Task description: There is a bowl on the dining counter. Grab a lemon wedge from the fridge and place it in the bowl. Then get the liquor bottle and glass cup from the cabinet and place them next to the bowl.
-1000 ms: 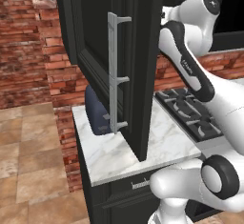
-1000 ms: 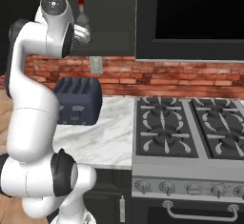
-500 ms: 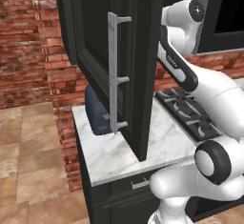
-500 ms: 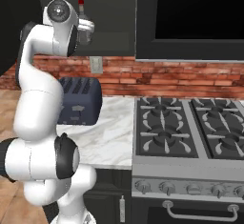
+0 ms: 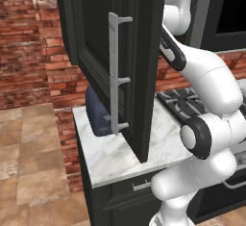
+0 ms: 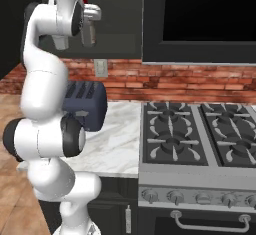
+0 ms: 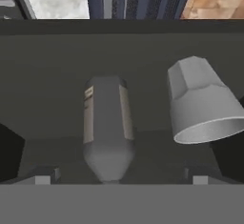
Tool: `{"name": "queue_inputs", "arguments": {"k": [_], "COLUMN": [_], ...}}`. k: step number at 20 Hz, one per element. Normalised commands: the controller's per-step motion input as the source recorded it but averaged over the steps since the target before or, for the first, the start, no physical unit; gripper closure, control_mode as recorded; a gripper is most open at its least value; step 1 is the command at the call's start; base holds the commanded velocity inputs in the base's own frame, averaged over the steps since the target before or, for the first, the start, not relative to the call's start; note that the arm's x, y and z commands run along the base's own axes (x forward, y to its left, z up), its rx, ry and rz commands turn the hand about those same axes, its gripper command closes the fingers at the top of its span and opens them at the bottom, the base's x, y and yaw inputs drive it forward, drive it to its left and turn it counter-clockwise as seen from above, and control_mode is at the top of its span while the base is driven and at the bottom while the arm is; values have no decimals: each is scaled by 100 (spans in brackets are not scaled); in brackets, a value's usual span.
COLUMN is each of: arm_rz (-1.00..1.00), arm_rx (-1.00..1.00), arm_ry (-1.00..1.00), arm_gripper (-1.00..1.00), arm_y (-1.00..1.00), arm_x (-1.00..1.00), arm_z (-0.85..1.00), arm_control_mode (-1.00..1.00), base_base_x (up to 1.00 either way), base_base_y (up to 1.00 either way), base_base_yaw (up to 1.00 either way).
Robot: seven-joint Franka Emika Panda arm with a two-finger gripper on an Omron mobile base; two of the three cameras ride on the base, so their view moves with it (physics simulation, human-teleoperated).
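The black cabinet's door stands open, with a long silver handle. On its shelf, the grey liquor bottle with a pale label lies straight ahead of my gripper. The gripper is open, with one fingertip on each side of the bottle's tapered end and not touching it. The grey glass cup stands just beside the bottle. From the right base, my hand is raised to the cabinet shelf, below the bottle's red cap. The bowl, dining counter, lemon wedge and fridge are out of view.
A dark blue toaster sits on the marble worktop under the cabinet. A gas stove is to the right, below a black panel. The open door screens my hand from the left base camera.
The arm's elbow and lower joints have risen and straightened, while the hand stays at the cabinet shelf near the bottle. The gripper remains open.
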Motion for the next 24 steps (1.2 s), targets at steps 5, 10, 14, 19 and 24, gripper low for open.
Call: {"name": "queue_inputs", "arguments": {"k": [5,10,14,19,24], "arm_rz": [0,0,0,0,0], "arm_rx": [-5,-2,-1,0,0], "arm_ry": [0,0,0,0,0], "arm_gripper": [-100,-100,-100,-100,-100], "arm_y": [0,0,0,0,1], "arm_x": [37,38,34,23,15], "arm_z": [-31,-23,-18,-12,-5], "arm_control_mode": [-100,-100,-100,-100,-100], "base_base_x": [0,0,0,0,0], "base_base_y": [0,0,0,0,0], "base_base_yaw": [0,0,0,0,0]}}
